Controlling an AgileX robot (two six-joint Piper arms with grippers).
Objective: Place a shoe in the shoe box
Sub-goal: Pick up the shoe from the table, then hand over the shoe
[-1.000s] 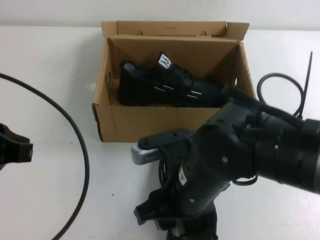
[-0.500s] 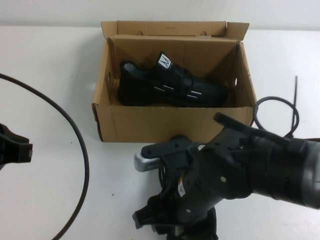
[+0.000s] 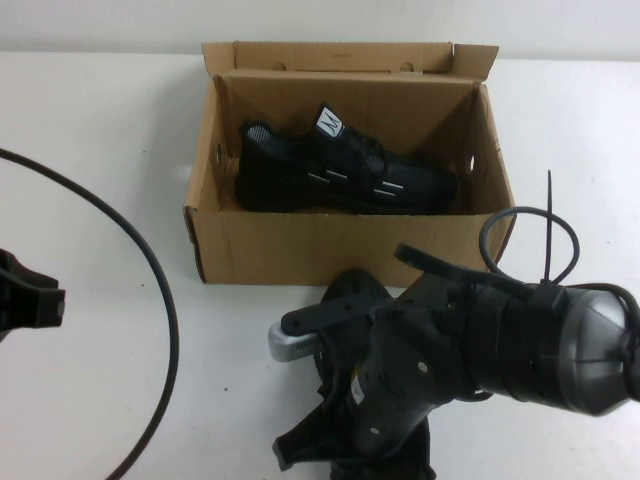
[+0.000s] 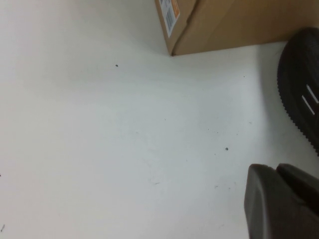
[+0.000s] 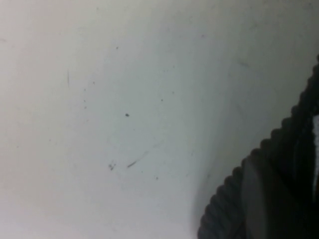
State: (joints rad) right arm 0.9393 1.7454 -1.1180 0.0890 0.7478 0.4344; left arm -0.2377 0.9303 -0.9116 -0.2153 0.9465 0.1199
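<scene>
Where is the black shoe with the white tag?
In the high view, the black sneaker lies inside the open cardboard shoe box at the table's far middle, beyond the right arm.

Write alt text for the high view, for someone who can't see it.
A black shoe lies inside an open cardboard box on a white table. The right arm fills the near foreground before the box, its hand low at the frame's bottom edge; the left hand sits at the left edge beside a looping black cable.

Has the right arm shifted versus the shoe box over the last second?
Yes. The right arm has dropped toward the near table edge, away from the shoe box, now fully uncovering the boxed shoe.
</scene>
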